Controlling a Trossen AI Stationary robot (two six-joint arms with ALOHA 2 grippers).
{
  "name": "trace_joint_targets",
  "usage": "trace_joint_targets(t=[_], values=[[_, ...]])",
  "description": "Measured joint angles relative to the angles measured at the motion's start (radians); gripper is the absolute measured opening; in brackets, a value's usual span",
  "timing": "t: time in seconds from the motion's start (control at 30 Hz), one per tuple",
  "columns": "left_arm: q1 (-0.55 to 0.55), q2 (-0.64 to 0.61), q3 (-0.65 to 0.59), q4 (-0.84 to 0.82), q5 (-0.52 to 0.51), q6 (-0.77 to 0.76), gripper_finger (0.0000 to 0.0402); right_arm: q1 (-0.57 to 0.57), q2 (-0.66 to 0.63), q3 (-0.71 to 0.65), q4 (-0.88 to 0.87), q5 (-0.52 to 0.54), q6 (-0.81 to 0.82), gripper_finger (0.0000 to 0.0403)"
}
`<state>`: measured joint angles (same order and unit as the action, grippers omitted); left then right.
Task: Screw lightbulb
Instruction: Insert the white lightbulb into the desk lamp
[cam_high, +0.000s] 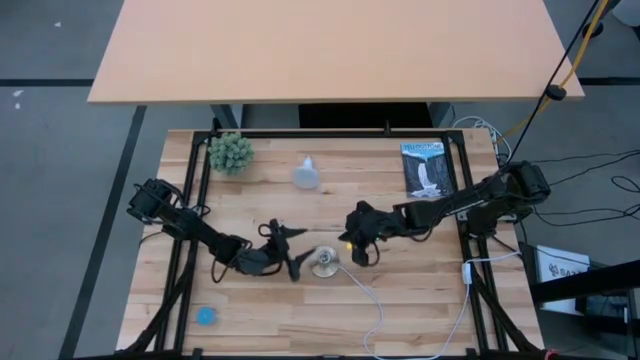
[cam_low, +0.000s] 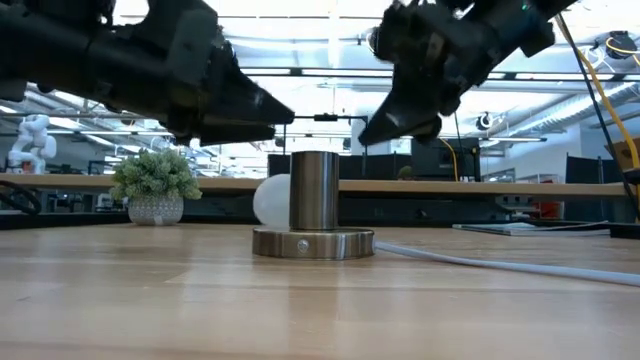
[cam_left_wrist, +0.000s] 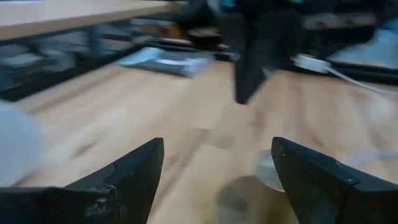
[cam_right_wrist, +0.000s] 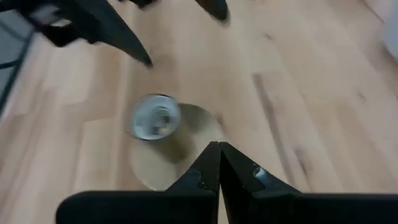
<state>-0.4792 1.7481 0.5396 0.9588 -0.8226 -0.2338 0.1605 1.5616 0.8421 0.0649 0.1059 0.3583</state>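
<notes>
The white lightbulb (cam_high: 307, 175) lies on its side on the table, far of centre; it also shows behind the socket in the low view (cam_low: 270, 200). The round metal socket (cam_high: 325, 262) stands upright on its disc base (cam_low: 313, 243). My left gripper (cam_high: 294, 250) is open and empty just left of the socket, above the table (cam_low: 262, 112). My right gripper (cam_high: 356, 248) is shut and empty just right of the socket and above it (cam_right_wrist: 219, 155). Neither gripper touches anything.
A white cord (cam_high: 372, 300) runs from the socket toward the table's near edge. A small potted plant (cam_high: 230, 152) stands at the far left, a booklet (cam_high: 427, 170) lies at the far right, and a small blue disc (cam_high: 206, 316) lies at the near left.
</notes>
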Motion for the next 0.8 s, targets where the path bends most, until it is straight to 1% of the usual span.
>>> trace_joint_targets(t=[0.07, 0.13, 0.2, 0.37, 0.47, 0.57, 0.67, 0.8], values=[[-0.002, 0.0, -0.016, -0.002, -0.079, -0.048, 0.0303, -0.031, 0.0, 0.0, -0.033, -0.003, 0.032, 0.0], [-0.001, 0.0, -0.038, -0.002, -0.119, -0.103, 0.0303, -0.067, 0.0, 0.0, -0.062, -0.004, 0.05, 0.0], [0.008, -0.004, -0.066, -0.003, -0.128, -0.176, 0.0302, -0.108, 0.0, 0.0, -0.071, -0.022, 0.068, 0.0], [0.051, -0.01, -0.156, -0.007, -0.128, -0.412, 0.0302, -0.226, 0.0, 0.0, -0.069, -0.123, 0.094, 0.0], [0.089, -0.011, -0.201, -0.025, -0.045, -0.543, 0.0302, -0.281, 0.001, 0.009, -0.082, -0.159, 0.059, 0.0], [0.129, -0.011, -0.223, -0.057, 0.045, -0.649, 0.0302, -0.321, 0.02, 0.071, -0.125, -0.164, 0.008, 0.0], [0.165, -0.011, -0.224, -0.068, 0.12, -0.65, 0.0302, -0.352, 0.074, 0.186, -0.205, -0.165, -0.073, 0.0], [0.2, -0.011, -0.224, -0.068, 0.175, -0.647, 0.0302, -0.401, 0.209, 0.403, -0.33, -0.163, -0.161, 0.0001]])
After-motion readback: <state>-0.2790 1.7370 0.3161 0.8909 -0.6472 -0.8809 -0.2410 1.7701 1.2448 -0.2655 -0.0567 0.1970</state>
